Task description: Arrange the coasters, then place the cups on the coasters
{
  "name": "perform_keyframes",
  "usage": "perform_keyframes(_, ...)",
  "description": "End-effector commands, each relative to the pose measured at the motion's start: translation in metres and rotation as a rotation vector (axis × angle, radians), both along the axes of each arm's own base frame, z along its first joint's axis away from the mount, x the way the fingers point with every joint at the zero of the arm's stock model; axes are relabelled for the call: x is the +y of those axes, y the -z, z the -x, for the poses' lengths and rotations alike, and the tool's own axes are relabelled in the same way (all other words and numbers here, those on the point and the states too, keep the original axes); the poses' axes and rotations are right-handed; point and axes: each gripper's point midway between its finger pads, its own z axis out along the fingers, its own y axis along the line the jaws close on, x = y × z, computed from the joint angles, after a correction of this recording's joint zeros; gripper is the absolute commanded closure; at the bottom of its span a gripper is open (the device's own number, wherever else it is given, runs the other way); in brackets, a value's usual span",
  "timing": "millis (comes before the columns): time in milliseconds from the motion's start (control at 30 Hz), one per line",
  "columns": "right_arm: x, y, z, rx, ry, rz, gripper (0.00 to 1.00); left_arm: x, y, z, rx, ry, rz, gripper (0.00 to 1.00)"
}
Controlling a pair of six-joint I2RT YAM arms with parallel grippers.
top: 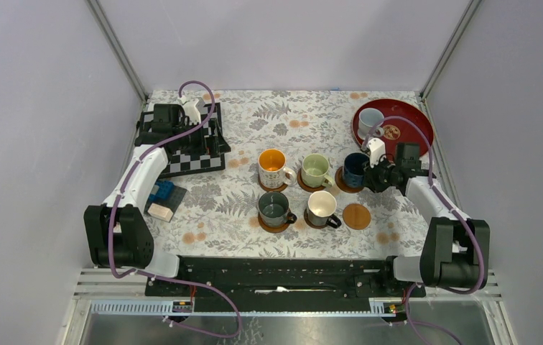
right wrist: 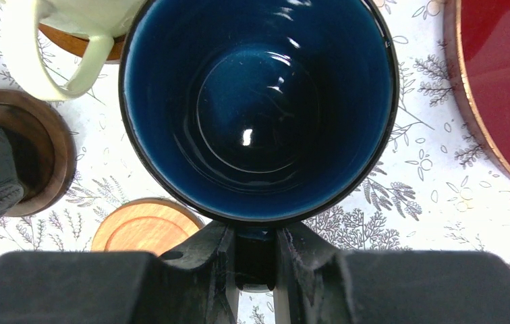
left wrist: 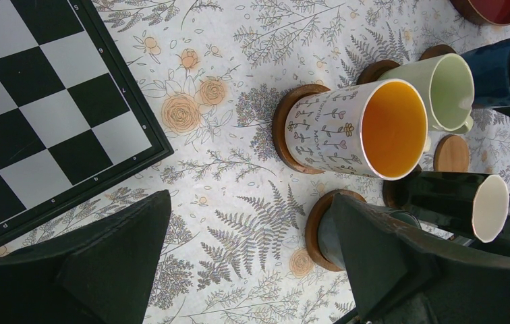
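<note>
Nearest you, one bare wooden coaster (top: 357, 215) lies just right of the black mug (top: 322, 208) and the grey-green mug (top: 274, 208), which both stand on coasters. Behind them, your right gripper (right wrist: 256, 253) is clamped on the handle of the navy mug (right wrist: 259, 108), which is over its own coaster. Your left gripper (left wrist: 249, 209) gapes wide, holding nothing, beside the chessboard (left wrist: 36, 101). Farthest off, a pale mug (top: 370, 118) sits on the red tray (top: 414, 123).

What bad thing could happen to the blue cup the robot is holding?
The right gripper pinches the navy mug only at a thin part on one side, probably the handle, so the mug might twist or tip. The pale green mug stands very close beside it, so a sideways swing could knock it off its coaster.
</note>
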Motion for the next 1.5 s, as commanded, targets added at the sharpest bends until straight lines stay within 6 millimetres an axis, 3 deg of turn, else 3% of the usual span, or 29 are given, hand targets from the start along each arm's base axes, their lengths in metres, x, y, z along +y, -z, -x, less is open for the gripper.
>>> perform_keyframes(0, 0.004, -0.012, -0.023, -0.102, -0.018, 0.001, 1.00, -0.004, -0.025, -0.014, -0.084, 0.005, 0.016, 0.01)
perform_keyframes(333, 0.005, 0.003, -0.020, -0.082, -0.030, 0.012, 1.00, -0.003, -0.024, -0.015, -0.081, 0.004, 0.015, 0.01)
perform_keyframes(500, 0.007, 0.007, -0.018, -0.065, -0.041, 0.015, 0.95, -0.003, -0.023, -0.016, -0.081, 0.003, 0.012, 0.01)
perform_keyframes(667, 0.010, 0.009, -0.015, -0.057, -0.053, 0.017, 0.79, -0.003, -0.022, -0.016, -0.078, 0.003, 0.014, 0.01)
perform_keyframes(900, 0.009, 0.011, -0.014, -0.048, -0.056, 0.029, 0.68, -0.004, -0.024, -0.016, -0.081, 0.004, 0.014, 0.01)
perform_keyframes(1033, 0.010, 0.010, -0.012, -0.047, -0.065, 0.027, 0.53, -0.003, -0.024, -0.016, -0.083, 0.003, 0.012, 0.01)
perform_keyframes(1133, 0.010, 0.005, -0.012, -0.055, -0.066, 0.026, 0.49, -0.003, -0.024, -0.016, -0.083, 0.004, 0.012, 0.01)
perform_keyframes(1267, 0.011, -0.010, -0.011, -0.066, -0.063, 0.023, 0.37, -0.003, -0.024, -0.016, -0.085, 0.005, 0.012, 0.01)
perform_keyframes(1467, 0.013, -0.049, -0.010, -0.061, -0.054, -0.001, 0.12, -0.004, -0.024, -0.015, -0.088, 0.009, 0.010, 0.01)
